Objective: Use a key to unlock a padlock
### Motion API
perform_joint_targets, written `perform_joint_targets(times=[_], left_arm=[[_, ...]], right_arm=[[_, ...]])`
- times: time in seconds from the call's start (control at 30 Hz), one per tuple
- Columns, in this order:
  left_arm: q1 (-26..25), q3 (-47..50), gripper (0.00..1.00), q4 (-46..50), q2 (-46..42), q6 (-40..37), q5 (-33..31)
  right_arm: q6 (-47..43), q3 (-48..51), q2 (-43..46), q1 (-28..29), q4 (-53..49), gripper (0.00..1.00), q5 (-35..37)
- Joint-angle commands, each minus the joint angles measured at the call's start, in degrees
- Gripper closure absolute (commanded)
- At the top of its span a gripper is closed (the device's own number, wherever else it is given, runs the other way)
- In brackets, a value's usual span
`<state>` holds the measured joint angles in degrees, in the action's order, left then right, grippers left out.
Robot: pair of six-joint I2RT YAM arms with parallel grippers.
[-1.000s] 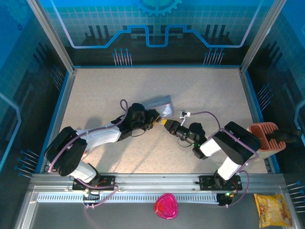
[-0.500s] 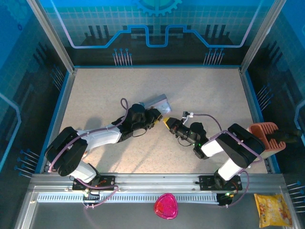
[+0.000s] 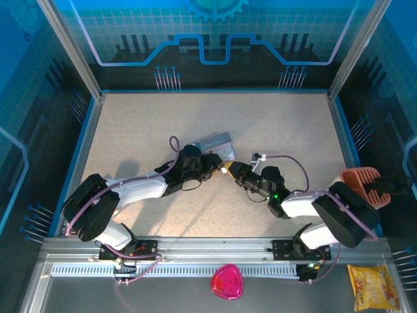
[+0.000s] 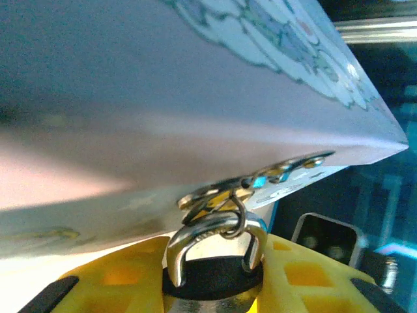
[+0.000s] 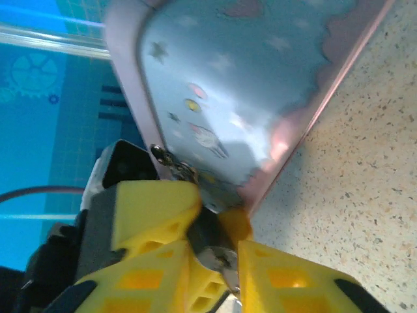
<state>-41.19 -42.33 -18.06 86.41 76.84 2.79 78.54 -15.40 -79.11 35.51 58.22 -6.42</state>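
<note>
Two arms meet near the middle of the surface [image 3: 130, 130], where a pastel printed tin [image 3: 217, 142] sits well apart from every edge. The left end effector [image 4: 212, 292] is closed to a narrow gap on the dark body of the padlock [image 4: 215, 275]. This presumably steadies the lock so its keyway faces the other arm. The silvery shackle [image 4: 202, 229] is threaded through the hasp [image 4: 280, 171] on the tin's side, so the lock hangs just below the tin wall and is not yet freed. The right end effector [image 5: 218, 270] faces it from the opposite side, touching or just beside the lock. A small metal piece between its yellow pads is probably the key [image 5: 220, 259]. The pads are opening to let it go, but whether the key is seated in the lock cannot be told. The surface is pale and speckled with a blue rim, and it is enclosed by blue patterned walls [image 3: 221, 39]. An orange holder [image 3: 361, 186] sits past the right edge, while a pink object [image 3: 226, 282] and a yellow packet [image 3: 373, 285] lie beyond the near edge
</note>
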Motion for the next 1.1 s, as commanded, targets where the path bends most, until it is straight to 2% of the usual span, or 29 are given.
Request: perform_joint_targets(times=[0.0,0.07,0.3,0.5,0.77,0.9,1.07], left_arm=[[0.21,-1.64,1.0,6.97,-1.25,-2.53,-1.05],[0.27,-2.8,1.0,11.94,-1.19,-3.6,-2.08],[0.5,-7.09,1.0,28.57,0.35,-11.1,-5.83],[0.58,-5.31,1.0,30.95,2.32,-14.04,-7.9],[-0.21,-5.76,0.96,32.82,6.18,-17.09,-9.91],[-0.32,-5.73,0.89,30.91,7.68,-17.79,-8.15],[-0.43,-5.4,0.74,29.36,7.28,-18.66,-6.51]], right_arm=[[-13.06,-2.26,5.24,-1.1,-15.13,0.62,0.96],[-19.18,-3.89,7.16,-1.75,-22.97,0.59,0.92],[-33.11,-7.56,13.02,-2.55,-37.26,0.57,1.88],[-37.38,-9.19,16.79,-2.64,-41.76,0.56,3.29],[-36.89,-9.33,15.66,-2.64,-39.92,0.56,1.64],[-36.77,-9.3,15.49,-2.64,-39.74,0.56,1.66],[-37.66,-10.02,15.72,-2.64,-41.06,0.57,1.78]])
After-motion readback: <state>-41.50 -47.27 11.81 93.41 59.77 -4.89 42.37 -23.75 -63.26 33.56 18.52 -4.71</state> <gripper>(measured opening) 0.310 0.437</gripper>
